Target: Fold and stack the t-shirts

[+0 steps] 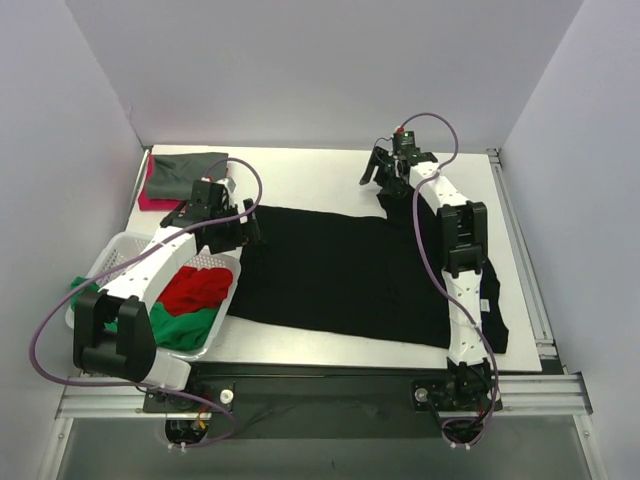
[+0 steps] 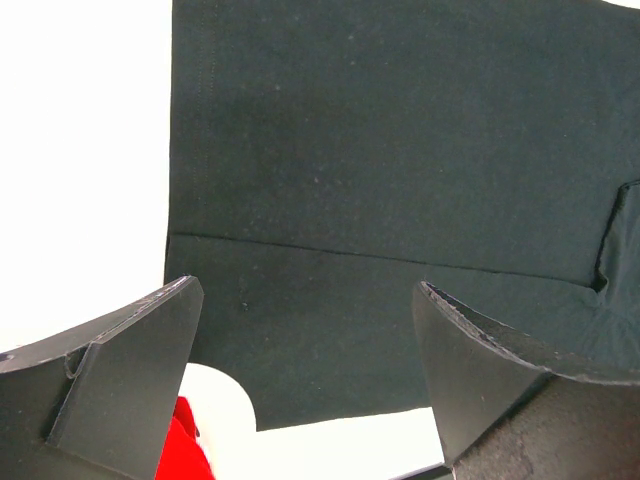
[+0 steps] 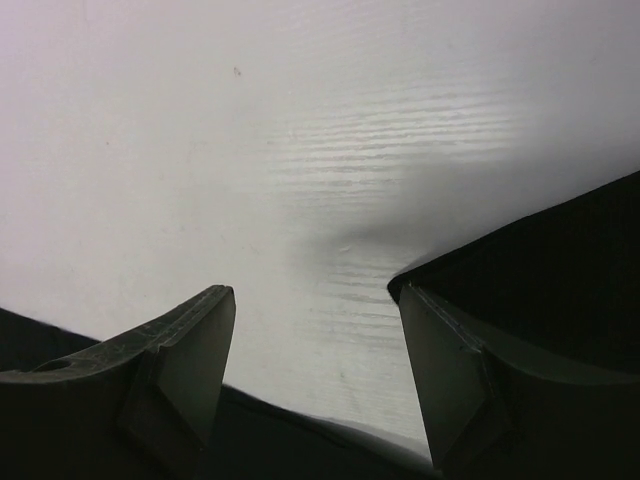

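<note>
Basket [image 1: 110, 255] at the near left holds a red tee [image 1: 195, 290] and a green tee [image 1: 185, 328], bunched up. A black tee [image 1: 340, 275] lies spread flat across the middle of the table [image 1: 300, 180]. In the far left corner a grey-green tee [image 1: 185, 168] sits folded on a pink-red tee [image 1: 150, 198].

The left gripper [image 2: 305, 290] hovers over the black tee's left edge, just beside the basket. Its jaws are spread wide and nothing is in them. The right gripper [image 3: 315, 295] is at the tee's far right corner, over bare table, with black cloth showing beside one finger. Its jaws are parted and grip nothing.
</note>
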`<state>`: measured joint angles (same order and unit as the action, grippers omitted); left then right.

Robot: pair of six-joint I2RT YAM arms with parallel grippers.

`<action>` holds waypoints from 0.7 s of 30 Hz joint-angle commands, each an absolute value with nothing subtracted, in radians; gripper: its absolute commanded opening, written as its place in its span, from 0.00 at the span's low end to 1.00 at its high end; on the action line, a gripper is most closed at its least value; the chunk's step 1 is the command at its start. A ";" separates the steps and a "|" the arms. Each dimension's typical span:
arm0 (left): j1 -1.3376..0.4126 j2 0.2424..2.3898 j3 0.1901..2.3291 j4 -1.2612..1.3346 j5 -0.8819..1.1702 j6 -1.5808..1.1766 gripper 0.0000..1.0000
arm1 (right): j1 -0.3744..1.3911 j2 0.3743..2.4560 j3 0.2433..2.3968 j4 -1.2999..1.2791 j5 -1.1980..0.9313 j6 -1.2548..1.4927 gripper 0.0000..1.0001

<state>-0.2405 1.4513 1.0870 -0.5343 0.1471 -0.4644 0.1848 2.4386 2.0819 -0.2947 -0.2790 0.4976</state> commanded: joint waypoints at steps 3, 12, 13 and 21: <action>-0.236 1.473 1.143 -0.528 0.158 -0.474 0.97 | 0.137 2.375 2.118 -0.262 -0.193 0.442 0.68; -0.235 1.482 1.152 -0.574 0.127 -0.459 0.97 | 0.075 2.448 2.192 -0.195 -0.025 0.373 0.69; -0.236 1.485 1.147 -0.574 0.126 -0.459 0.97 | 0.069 2.453 2.197 -0.189 -0.014 0.374 0.68; -0.236 1.514 1.169 -0.592 0.123 -0.471 0.97 | 0.002 2.548 2.295 -0.179 -0.003 0.411 0.64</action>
<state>-0.2401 1.5055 1.1130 -0.5743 0.1341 -0.4675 0.0189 2.5107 2.2478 -0.1814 -0.0380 0.3996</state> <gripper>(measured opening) 0.974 0.649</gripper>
